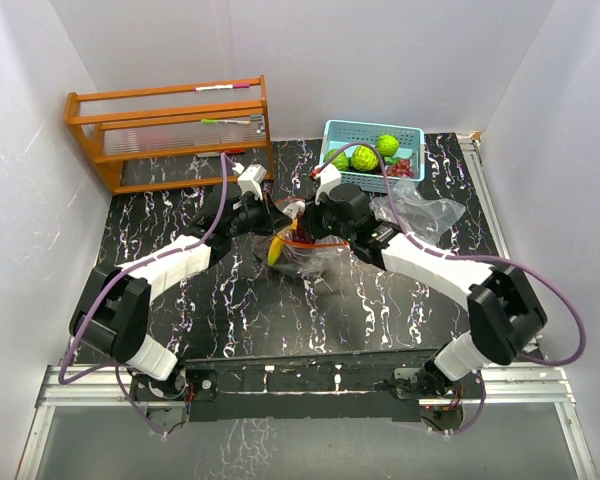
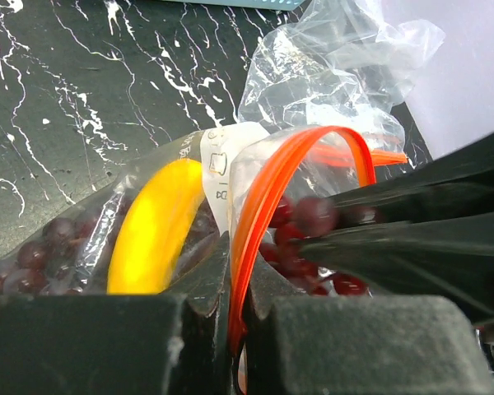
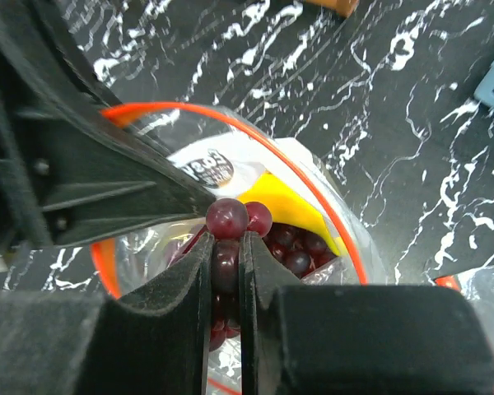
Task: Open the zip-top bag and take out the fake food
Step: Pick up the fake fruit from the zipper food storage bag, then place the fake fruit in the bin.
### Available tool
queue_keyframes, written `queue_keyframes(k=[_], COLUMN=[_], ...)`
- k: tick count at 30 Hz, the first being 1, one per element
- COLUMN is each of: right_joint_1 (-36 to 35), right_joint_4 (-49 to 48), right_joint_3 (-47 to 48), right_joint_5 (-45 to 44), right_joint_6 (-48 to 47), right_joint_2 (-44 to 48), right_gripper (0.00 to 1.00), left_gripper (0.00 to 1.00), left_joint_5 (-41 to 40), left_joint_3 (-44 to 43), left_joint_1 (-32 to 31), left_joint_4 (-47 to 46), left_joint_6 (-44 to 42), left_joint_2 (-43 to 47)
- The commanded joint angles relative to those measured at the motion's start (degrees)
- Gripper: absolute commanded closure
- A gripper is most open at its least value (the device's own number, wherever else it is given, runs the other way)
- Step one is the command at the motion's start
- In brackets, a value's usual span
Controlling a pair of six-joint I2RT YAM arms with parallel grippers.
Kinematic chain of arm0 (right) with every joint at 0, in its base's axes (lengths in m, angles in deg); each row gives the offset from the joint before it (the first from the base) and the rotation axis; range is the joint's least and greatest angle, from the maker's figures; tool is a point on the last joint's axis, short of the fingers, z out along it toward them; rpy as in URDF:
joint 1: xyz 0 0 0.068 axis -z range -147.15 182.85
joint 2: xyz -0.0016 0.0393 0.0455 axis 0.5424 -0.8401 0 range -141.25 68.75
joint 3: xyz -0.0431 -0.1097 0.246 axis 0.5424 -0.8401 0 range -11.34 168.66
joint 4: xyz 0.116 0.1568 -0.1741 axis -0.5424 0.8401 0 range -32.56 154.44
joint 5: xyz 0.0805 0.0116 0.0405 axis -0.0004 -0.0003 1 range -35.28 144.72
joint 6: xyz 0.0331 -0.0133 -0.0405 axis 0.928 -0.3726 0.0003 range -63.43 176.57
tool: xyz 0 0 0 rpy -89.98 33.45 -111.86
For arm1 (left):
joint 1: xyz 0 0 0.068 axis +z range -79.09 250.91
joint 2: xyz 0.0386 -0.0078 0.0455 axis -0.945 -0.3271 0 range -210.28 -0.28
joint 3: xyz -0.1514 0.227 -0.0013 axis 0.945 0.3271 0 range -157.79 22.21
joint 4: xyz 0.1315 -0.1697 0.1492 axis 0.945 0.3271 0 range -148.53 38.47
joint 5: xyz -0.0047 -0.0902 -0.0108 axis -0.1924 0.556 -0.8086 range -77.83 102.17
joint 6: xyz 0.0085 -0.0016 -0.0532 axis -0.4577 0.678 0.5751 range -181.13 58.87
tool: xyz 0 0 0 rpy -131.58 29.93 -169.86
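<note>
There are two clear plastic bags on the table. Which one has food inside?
The orange-zipped bag in the middle: a banana and grapes show through it. The other bag, crumpled beside the blue basket, looks empty.

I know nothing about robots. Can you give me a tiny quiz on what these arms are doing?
1. True or false: the left gripper pinches the orange zip rim of the clear plastic bag.
2. The right gripper clamps: A a yellow banana, B dark red plastic grapes, C a green ball?
3. Fill in: the bumpy lime-green balls lie in the light-blue ____.
Key: 1 true; 2 B; 3 basket.
</note>
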State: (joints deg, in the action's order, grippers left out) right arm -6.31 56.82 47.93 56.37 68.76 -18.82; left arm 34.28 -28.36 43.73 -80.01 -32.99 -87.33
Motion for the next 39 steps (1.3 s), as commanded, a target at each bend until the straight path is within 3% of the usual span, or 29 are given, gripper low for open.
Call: queue_keyframes(k=[1,13,20,25,31,39], right_joint_1=[0.64,6.97,15.89,19.50,19.55,19.23], right_joint_4=[-3.55,-4.81,-7.73,-11.71,-23.27,-47.61], right_joint_3=[1.36,5.12,11.01,16.61,17.39,13.46], right_joint_5=[-0.84,-0.99,-2.64,-8.97,-23.09,-32.80], right_joint_6=[0.81,-0.32,0.96,-1.08,-8.65,-21.59], right_joint_2=[5.09,11.37,6.71,0.62,-6.35,-13.89], right_gripper=[0.93,0.93,0.93,0.92,0.92,0.93], left_gripper=[1.00,1.00,1.00,1.00,1.00,1.00], left_joint_5=[1.47,1.32,0.26,-0.03,-0.62,-0.19], left_joint_3=[-0.70,-0.56,-0.01,-0.56,-0.94,-1.17], left_joint_1=[-0.15,-0.15,-0.12,-0.15,-0.13,-0.15], left_joint_4=[-1.20,-1.00,-0.97,-0.61,0.09,0.30], left_joint_6=[0.39,1.39,1.62,1.05,0.30,0.23], left_joint_2=[-0.81,-2.89,-2.97,-2.92,-3.06,-3.61])
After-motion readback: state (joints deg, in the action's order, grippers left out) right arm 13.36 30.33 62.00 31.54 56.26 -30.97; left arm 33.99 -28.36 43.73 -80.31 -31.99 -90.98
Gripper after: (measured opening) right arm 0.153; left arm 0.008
